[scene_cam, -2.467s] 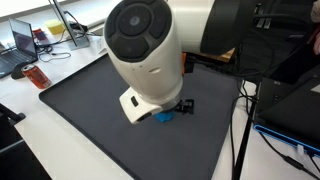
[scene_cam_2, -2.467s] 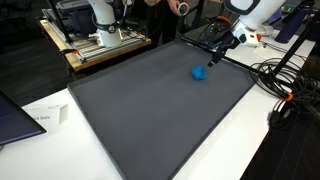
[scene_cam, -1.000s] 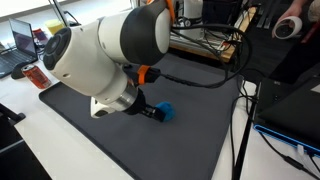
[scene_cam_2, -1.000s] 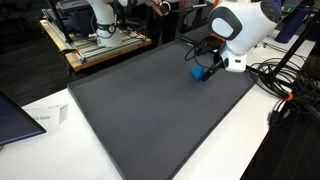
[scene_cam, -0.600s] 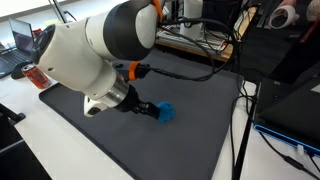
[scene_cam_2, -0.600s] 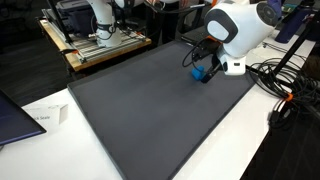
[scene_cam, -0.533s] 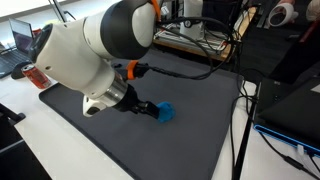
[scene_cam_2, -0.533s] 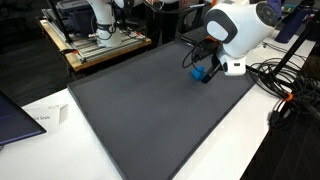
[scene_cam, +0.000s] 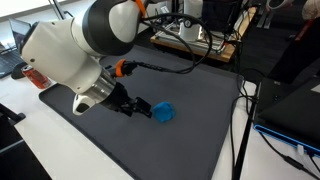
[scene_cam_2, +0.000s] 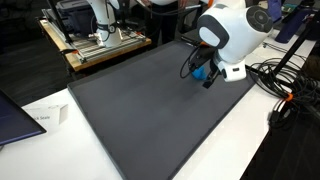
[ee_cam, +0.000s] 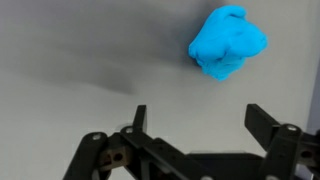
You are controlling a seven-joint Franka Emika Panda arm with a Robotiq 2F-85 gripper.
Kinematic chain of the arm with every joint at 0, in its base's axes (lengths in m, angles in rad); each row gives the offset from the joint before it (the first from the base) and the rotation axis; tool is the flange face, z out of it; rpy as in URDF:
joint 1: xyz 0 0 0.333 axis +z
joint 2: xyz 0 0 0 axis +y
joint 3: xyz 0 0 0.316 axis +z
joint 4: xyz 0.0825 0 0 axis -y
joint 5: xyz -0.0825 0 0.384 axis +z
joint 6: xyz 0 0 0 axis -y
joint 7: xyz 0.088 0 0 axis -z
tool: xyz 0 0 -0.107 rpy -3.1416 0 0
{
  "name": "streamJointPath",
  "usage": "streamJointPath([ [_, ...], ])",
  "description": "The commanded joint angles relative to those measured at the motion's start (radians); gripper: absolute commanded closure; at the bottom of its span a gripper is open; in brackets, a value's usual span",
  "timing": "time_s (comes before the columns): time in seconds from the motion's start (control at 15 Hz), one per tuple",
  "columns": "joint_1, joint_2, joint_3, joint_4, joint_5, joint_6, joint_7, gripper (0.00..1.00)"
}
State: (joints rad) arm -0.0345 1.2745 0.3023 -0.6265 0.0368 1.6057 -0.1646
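In the wrist view the gripper (ee_cam: pixel 197 113) is seen coming in from the lower edge. Its two dark fingers (ee_cam: pixel 139 118) are spread wide and nothing is held between them. A blue lump (ee_cam: pixel 228 40) is seen in the upper right of that frame, lying on the grey mat (ee_cam: pixel 70 60). It is set beyond the fingertips and apart from them, toward the side of the right-hand finger.

In an exterior view the gripper (scene_cam: pixel 140 107) is found left of centre, held low over the mat (scene_cam: pixel 200 135) and pointed at the lump (scene_cam: pixel 163 112). The lump lies just beside the fingertips near the middle of the frame, and whether it is touched cannot be told there. The upper left is filled by the white arm (scene_cam: pixel 70 50), and a white table (scene_cam: pixel 30 145) is seen under the mat at the lower left.

In an exterior view the lump (scene_cam_2: pixel 199 72) is partly hidden by the gripper (scene_cam_2: pixel 205 78) in the upper right, close to the mat's (scene_cam_2: pixel 140 110) right edge. Cables (scene_cam_2: pixel 282 82) are seen on the table (scene_cam_2: pixel 260 150) at the right edge.
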Motion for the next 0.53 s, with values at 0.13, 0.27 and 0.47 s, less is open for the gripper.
streamJointPath([
  [0.13,-0.058,-0.098,0.022,-0.209,0.011,0.111,-0.099,0.00],
  [0.27,-0.080,-0.142,0.030,-0.303,0.017,0.168,-0.123,0.00],
  [0.47,-0.119,-0.200,0.052,-0.423,0.033,0.246,-0.154,0.00],
])
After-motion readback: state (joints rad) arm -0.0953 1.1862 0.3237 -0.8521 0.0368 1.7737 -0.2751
